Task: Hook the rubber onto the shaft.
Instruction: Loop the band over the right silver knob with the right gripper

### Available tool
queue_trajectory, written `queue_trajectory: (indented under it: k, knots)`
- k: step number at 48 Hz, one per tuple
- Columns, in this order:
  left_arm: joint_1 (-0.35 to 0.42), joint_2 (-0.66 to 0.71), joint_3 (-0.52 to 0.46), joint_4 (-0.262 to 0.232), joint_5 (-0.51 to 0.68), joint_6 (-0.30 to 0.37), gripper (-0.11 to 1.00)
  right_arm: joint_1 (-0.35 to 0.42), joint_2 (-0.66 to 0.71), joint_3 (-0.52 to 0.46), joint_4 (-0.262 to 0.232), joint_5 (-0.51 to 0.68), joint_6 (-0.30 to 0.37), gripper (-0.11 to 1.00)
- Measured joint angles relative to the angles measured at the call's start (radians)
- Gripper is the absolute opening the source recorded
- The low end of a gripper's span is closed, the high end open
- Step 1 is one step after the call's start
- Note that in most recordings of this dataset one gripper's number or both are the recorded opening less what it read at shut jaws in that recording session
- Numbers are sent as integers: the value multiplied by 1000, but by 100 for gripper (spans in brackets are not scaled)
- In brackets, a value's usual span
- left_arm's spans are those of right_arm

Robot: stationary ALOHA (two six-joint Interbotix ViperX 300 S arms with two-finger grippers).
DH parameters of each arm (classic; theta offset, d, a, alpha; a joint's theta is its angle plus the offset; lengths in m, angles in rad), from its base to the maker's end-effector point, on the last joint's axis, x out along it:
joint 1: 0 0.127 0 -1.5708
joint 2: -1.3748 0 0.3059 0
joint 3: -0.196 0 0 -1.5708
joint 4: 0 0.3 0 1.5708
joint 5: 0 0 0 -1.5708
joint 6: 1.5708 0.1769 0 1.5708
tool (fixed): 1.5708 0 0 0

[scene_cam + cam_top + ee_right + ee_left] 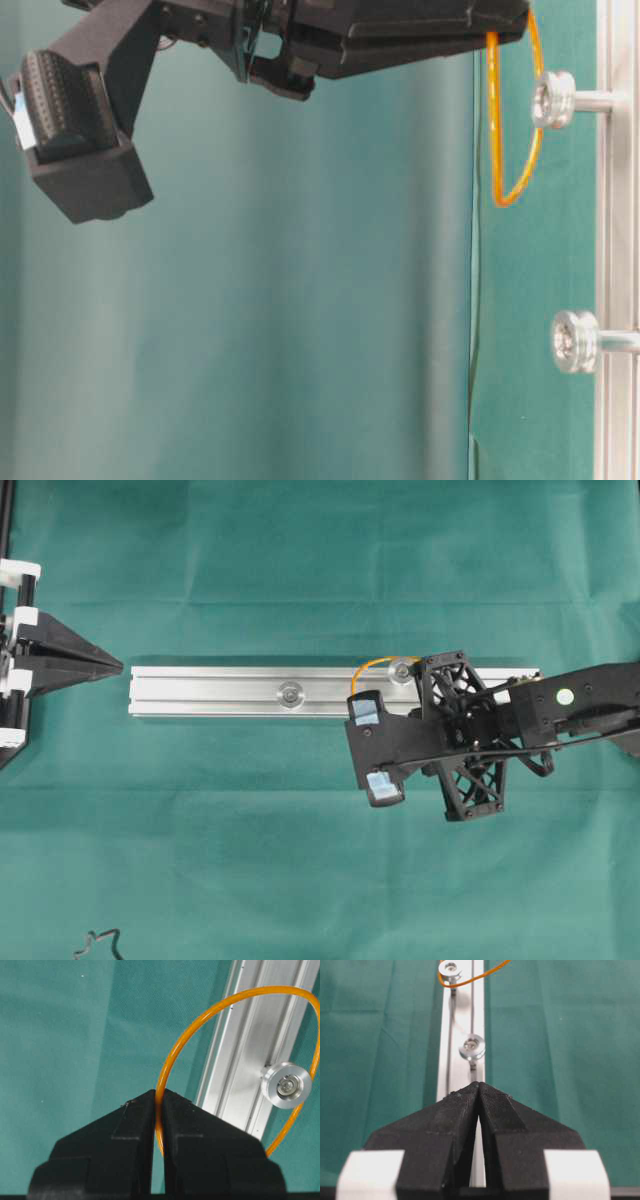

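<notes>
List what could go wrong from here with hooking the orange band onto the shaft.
1. The right gripper pinches the rubber band at only one thin spot, so it may slip free if the loop catches.
2. In the table-level view the loop hangs in front of the shaft's cap, apparently not yet behind it; releasing now could drop it.
3. The floppy loop may snag the cap's edge rather than seat on the shaft.

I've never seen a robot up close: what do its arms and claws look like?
Both are matte black plastic. The right gripper sits on an open lattice frame, with a thin black cable and a pale-green round light along the arm. The left gripper has wedge-shaped ridged fingers and white blocks behind.
</notes>
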Motion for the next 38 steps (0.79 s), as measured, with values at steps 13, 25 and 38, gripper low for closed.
queue_trajectory:
  k: [13, 25, 38]
  knots:
    - [0, 0, 0, 0, 0, 0, 0, 23, 0, -3, 0, 0, 2, 6]
    - [0, 0, 0, 0, 0, 0, 0, 43, 0, -3, 0, 2, 3, 6]
    - [0, 0, 0, 0, 0, 0, 0, 58, 0, -3, 5, 0, 8, 6]
